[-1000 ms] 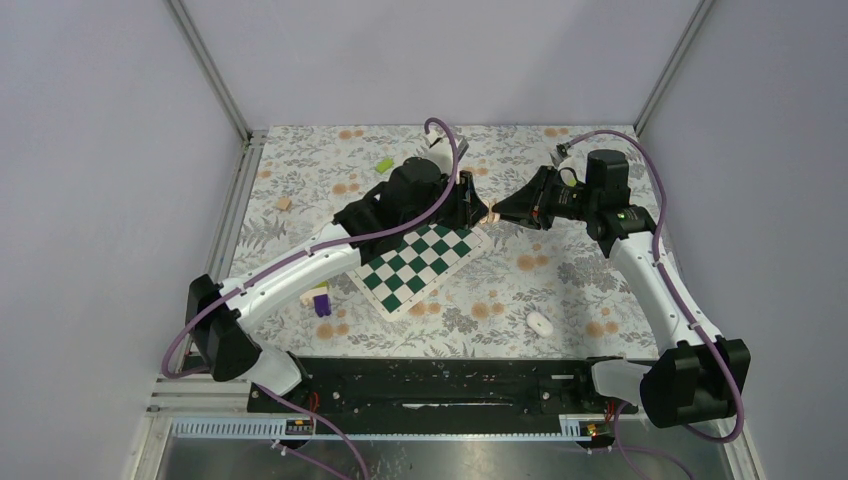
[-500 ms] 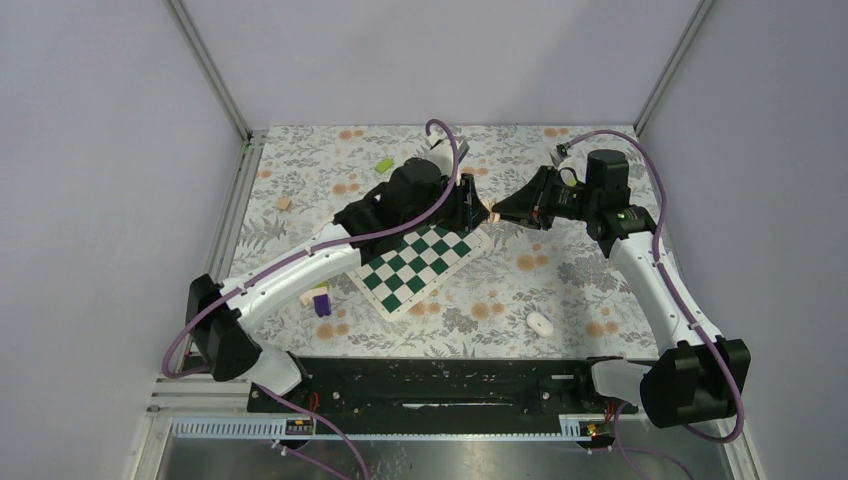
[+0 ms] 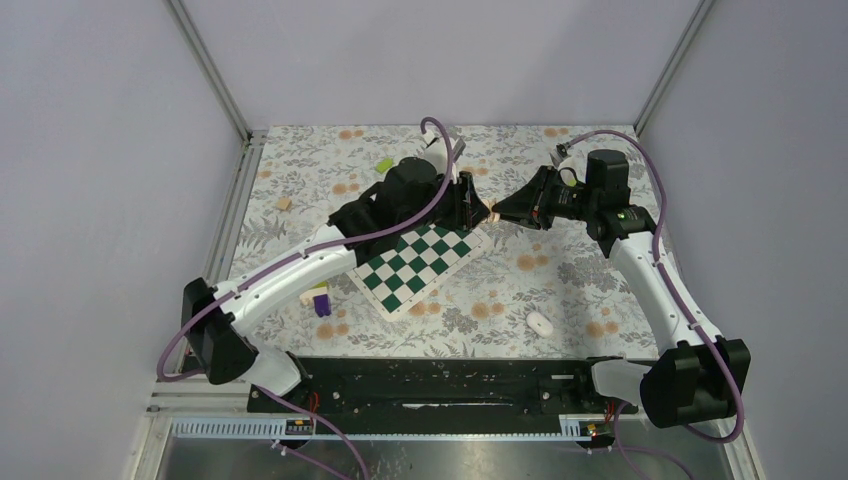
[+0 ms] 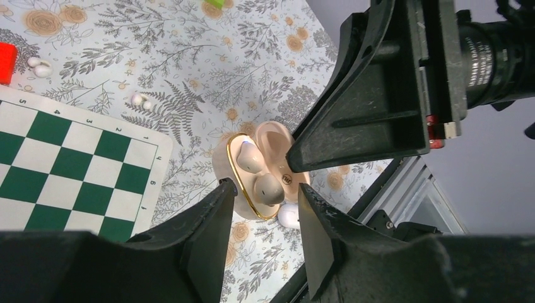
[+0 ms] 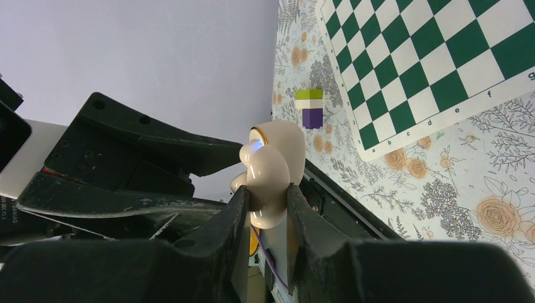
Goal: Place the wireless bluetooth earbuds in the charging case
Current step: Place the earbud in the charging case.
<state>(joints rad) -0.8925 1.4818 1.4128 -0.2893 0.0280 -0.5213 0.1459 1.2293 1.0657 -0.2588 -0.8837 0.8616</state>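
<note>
top external: the right gripper (image 3: 502, 213) is reached inward, clamped on the pale beige rounded plastic charging case (image 5: 271, 161); the left gripper (image 4: 266, 189) is held opposite, parted.

The desk (image 3: 590, 280) is covered by a floral-patterned cloth and enclosed by plain pale grey walls (image 3: 430, 50), joined by metal corner posts (image 3: 208, 68).

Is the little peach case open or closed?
Open. The charging case has its lid flipped back, showing its gold-rimmed inside.
</note>
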